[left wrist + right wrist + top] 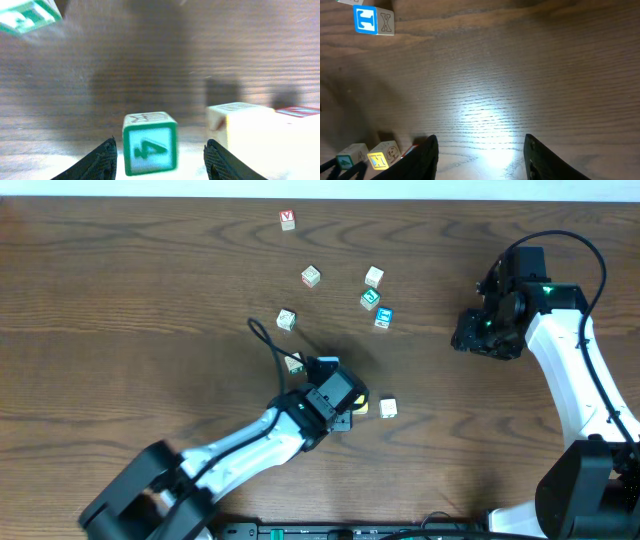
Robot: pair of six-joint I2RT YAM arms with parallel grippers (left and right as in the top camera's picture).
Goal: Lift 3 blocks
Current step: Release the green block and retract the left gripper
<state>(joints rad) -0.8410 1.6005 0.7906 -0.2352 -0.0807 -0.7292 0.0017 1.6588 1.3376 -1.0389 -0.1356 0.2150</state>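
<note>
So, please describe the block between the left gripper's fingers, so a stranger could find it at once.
Look near the middle of the wooden table, where the left gripper hangs open. Between its jaws stands a small wooden cube. Unlike the pale yellowish cube beside it, it shows a white face with a green border and a green mark.

The dark wooden table [120, 280] carries several small cubes. A green-bordered cube [150, 149] stands upright on it, a yellow cube [359, 407] near it; a teal-green cube [370, 299] lies just beside a blue cube [383, 318].
</note>
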